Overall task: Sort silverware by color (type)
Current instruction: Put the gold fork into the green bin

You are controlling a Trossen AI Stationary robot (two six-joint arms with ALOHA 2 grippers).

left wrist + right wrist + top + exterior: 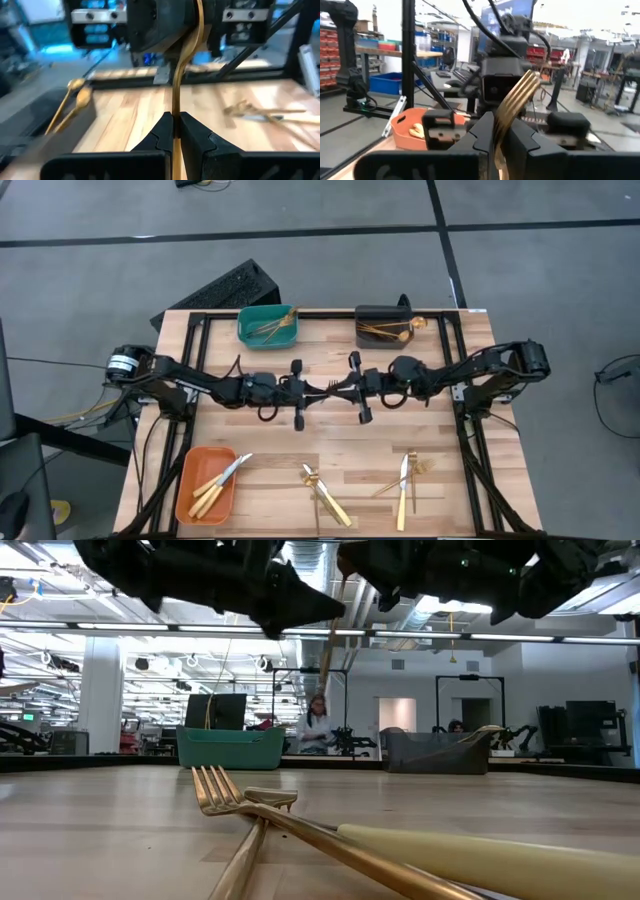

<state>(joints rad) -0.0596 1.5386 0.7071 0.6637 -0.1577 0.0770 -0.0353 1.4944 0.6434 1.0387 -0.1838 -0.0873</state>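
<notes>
The left end effector [175,132] is clamped on a slim gold fork [181,75] that the right end effector [495,131] also pinches mid-handover, with each bin partly filled and loose gold silverware [325,492] left on the wooden surface [330,440].

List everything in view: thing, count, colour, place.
Teal bin: one, far left of table, gold pieces inside.
Dark grey bin: one, far right, gold pieces inside.
Orange bin: one, near left corner, pale-handled knives in it.
Loose silverware: gold, two clusters on the near table, middle and right.
Fork: one, gold, in the air at table centre, between both arms.
Table: one, light wood.
Person: one, background room.
Left end effector: shut on the fork's handle.
Right end effector: around the fork's tines.
</notes>
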